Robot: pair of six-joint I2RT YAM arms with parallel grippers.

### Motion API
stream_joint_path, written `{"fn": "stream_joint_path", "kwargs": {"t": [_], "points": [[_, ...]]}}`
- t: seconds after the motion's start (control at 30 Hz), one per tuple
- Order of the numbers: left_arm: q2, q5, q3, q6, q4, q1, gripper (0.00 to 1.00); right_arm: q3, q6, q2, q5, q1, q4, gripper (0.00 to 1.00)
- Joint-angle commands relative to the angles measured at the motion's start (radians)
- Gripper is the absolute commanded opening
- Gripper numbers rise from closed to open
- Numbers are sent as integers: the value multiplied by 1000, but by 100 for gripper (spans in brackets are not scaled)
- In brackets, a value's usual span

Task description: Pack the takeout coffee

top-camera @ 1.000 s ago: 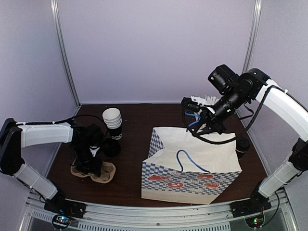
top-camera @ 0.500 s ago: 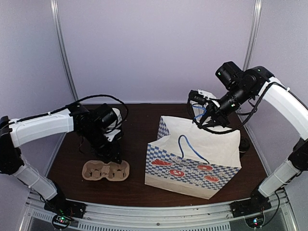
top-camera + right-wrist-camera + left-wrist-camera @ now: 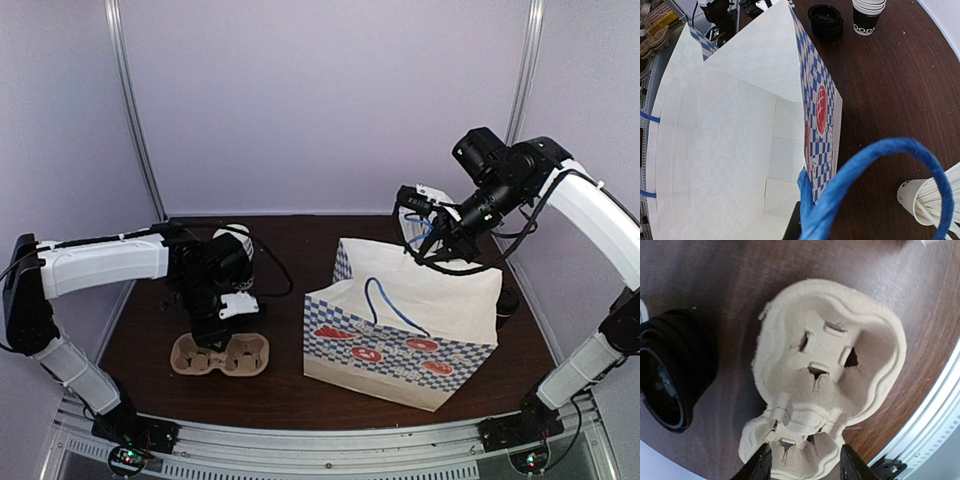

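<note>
A tan pulp cup carrier (image 3: pixel 222 356) (image 3: pixel 825 365) lies flat at the front left of the table. My left gripper (image 3: pixel 218 333) (image 3: pixel 805 467) hangs just above its near end, open, with one dark finger on each side of the end pocket. A blue-and-white checkered paper bag (image 3: pixel 400 335) (image 3: pixel 720 150) stands open at centre right. My right gripper (image 3: pixel 427 240) (image 3: pixel 799 231) is shut on its blue rope handle (image 3: pixel 875 160) and holds the far side up. A small dark cup (image 3: pixel 508 302), probably the takeout coffee, peeks out behind the bag's right edge.
A stack of lidless white cups (image 3: pixel 236 245) (image 3: pixel 867 17) stands behind the left arm. Beside it is a stack of black lids (image 3: pixel 826 22) (image 3: pixel 672 375). A white cup of white sticks (image 3: pixel 927 197) stands near the bag's far side. The metal table rail (image 3: pixel 320 445) runs along the front.
My left gripper rose, then came back down over the carrier's end, its jaws narrowing; the carrier now lies a little further right. The right gripper moved the bag's handle toward the back of the table, shifting the bag a little.
</note>
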Motion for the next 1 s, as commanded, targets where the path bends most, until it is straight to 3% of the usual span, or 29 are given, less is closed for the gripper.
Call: {"fn": "stream_joint_path", "kwargs": {"t": [0.0,0.1,0.47,0.97], "points": [[20,50,-34,215,-56,12,45,26,-18,-8,-8,-9,-30,0],[15,117,-55,235,-57,12,44,7,-18,-11,-5,-10,-23,0],[54,20,-74,265,41,12,40,-5,-5,8,-23,-11,-1,0],[64,18,-151,302,165,12,40,-11,-6,12,-20,-10,-7,0]]}}
